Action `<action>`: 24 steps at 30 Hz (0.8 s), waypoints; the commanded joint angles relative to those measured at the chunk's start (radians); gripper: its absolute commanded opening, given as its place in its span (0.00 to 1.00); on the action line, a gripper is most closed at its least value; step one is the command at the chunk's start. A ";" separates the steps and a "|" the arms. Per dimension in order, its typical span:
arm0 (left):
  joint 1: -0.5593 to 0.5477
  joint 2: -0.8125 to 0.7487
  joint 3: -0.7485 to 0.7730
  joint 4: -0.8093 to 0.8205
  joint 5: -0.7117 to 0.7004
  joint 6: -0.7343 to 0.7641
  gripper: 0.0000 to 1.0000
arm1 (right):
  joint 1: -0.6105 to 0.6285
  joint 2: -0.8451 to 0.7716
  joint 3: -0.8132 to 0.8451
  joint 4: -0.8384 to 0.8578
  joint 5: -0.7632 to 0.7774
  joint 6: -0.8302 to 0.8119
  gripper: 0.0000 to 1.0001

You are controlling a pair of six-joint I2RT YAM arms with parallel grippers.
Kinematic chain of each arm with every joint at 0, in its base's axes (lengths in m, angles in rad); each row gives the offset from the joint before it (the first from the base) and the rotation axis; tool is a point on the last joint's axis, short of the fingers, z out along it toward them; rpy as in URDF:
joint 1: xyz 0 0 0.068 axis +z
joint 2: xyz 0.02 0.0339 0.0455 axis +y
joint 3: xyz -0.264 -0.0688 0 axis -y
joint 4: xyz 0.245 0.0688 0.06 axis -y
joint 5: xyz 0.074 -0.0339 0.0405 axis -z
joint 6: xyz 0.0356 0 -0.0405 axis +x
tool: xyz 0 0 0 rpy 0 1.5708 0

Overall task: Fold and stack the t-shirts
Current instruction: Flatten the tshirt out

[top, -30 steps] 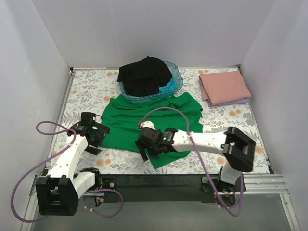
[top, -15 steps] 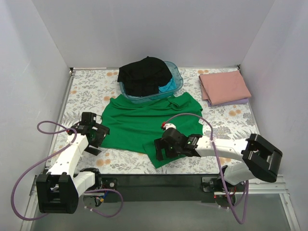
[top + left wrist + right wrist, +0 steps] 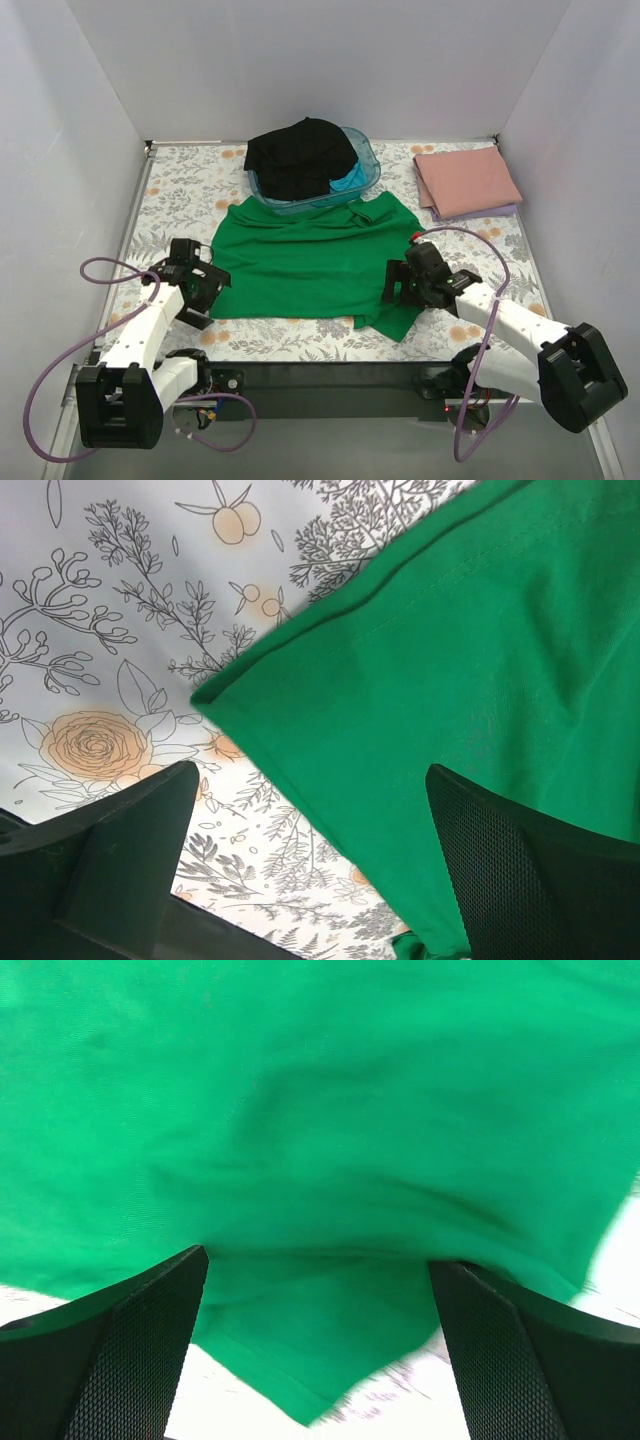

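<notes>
The green t-shirt (image 3: pixel 310 255) lies spread on the floral table cover at the centre. My left gripper (image 3: pixel 200 290) is open at the shirt's near left corner; in the left wrist view (image 3: pixel 320 880) that corner of the green shirt (image 3: pixel 450 680) lies between the fingers (image 3: pixel 110 860). My right gripper (image 3: pixel 395 285) is open, low over the shirt's near right part. In the right wrist view (image 3: pixel 320 1360) folded green cloth (image 3: pixel 320 1110) fills the space between the fingers (image 3: pixel 540 1360). A black t-shirt (image 3: pixel 300 155) and a turquoise one (image 3: pixel 350 182) fill the tub. A folded pink t-shirt (image 3: pixel 467 180) lies on a lilac one (image 3: pixel 500 212).
The translucent blue tub (image 3: pixel 366 165) stands at the back centre, just behind the green shirt. White walls enclose the table on three sides. The table cover (image 3: pixel 180 190) shows bare at the left. Purple cables loop beside both arm bases.
My right arm has swung from the shirt's middle to the right, and the shirt's near corner has moved right with it. My left gripper has shifted slightly nearer.
</notes>
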 commanded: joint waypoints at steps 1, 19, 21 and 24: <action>0.005 -0.008 -0.022 0.015 0.049 0.020 0.98 | -0.037 -0.040 0.105 -0.160 0.070 -0.125 0.98; 0.005 0.036 -0.022 -0.083 -0.091 -0.145 0.95 | -0.038 -0.153 0.142 -0.258 0.028 -0.156 0.98; 0.005 0.085 -0.050 -0.047 -0.073 -0.144 0.94 | -0.038 -0.152 0.143 -0.256 0.041 -0.153 0.98; 0.005 0.172 -0.062 -0.013 -0.096 -0.153 0.85 | -0.040 -0.147 0.145 -0.256 0.064 -0.151 0.98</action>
